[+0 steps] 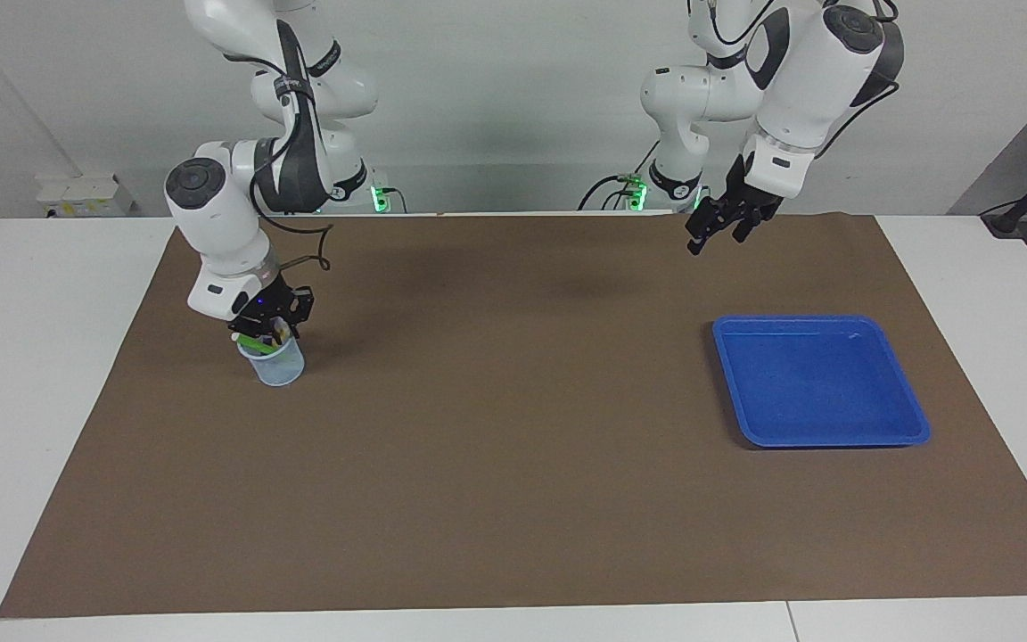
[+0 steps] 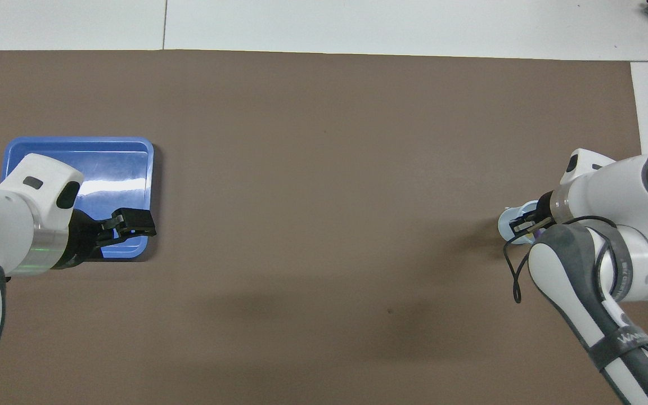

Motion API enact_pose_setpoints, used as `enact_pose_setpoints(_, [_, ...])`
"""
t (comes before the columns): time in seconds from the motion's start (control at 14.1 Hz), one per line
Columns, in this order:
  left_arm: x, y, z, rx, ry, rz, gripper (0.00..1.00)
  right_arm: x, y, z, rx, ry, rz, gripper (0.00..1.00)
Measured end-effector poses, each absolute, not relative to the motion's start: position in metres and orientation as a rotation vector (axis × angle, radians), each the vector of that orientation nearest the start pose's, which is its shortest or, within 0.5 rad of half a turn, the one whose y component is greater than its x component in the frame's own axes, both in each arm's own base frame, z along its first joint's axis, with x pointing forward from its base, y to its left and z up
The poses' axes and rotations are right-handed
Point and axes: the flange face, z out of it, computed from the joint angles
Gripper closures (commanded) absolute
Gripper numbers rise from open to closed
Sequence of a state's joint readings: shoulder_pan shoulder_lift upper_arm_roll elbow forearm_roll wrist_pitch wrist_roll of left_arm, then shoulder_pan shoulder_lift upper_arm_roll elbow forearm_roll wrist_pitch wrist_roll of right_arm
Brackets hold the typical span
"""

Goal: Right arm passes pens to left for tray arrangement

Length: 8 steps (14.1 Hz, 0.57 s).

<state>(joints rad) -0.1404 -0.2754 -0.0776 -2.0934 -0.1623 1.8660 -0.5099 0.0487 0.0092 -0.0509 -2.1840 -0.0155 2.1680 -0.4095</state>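
Observation:
The pens stand in a small translucent cup (image 1: 275, 366) toward the right arm's end of the table. Only a green pen (image 1: 255, 342) shows clearly; the others are hidden by the gripper. My right gripper (image 1: 266, 332), with its blue light, is down at the cup's mouth among the pens. In the overhead view the right gripper (image 2: 526, 224) covers most of the cup (image 2: 508, 226). The blue tray (image 1: 821, 379) lies empty toward the left arm's end and also shows in the overhead view (image 2: 110, 163). My left gripper (image 1: 717, 234) is open and empty, raised over the mat by the tray's robot-side edge.
A brown mat (image 1: 496, 428) covers most of the white table (image 1: 32, 357). The cup and the tray are the only things on it. A black cable (image 1: 322, 259) loops from the right arm's wrist.

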Motion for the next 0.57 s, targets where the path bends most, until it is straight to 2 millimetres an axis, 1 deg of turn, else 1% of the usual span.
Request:
enact_pose_setpoints(0.07, [0.465,-0.119,0.543,-3.237,-0.559,0.004,0.0,0.531,-0.003,0.385,-3.073,-0.671,0.034,0.93])
enact_pose_setpoints(0.14, [0.465,-0.119,0.543,-3.237,-0.563,0.004,0.0,0.531,-0.004,0.39,-3.071,-0.689,0.019,0.97])
enact_pose_setpoints(0.28, [0.465,-0.119,0.542,-3.235,-0.568,0.007,0.0,0.531,-0.017,0.394,-3.068,-0.705,0.012,1.0])
enact_pose_setpoints(0.35, [0.465,-0.119,0.542,-3.235,-0.569,0.008,0.0,0.53,-0.022,0.394,-3.065,-0.712,0.017,1.0])
enact_pose_setpoints(0.57, [0.464,-0.122,0.542,-3.249,-0.59,0.021,0.0,0.53,-0.031,0.396,-3.057,-0.729,0.037,1.0])
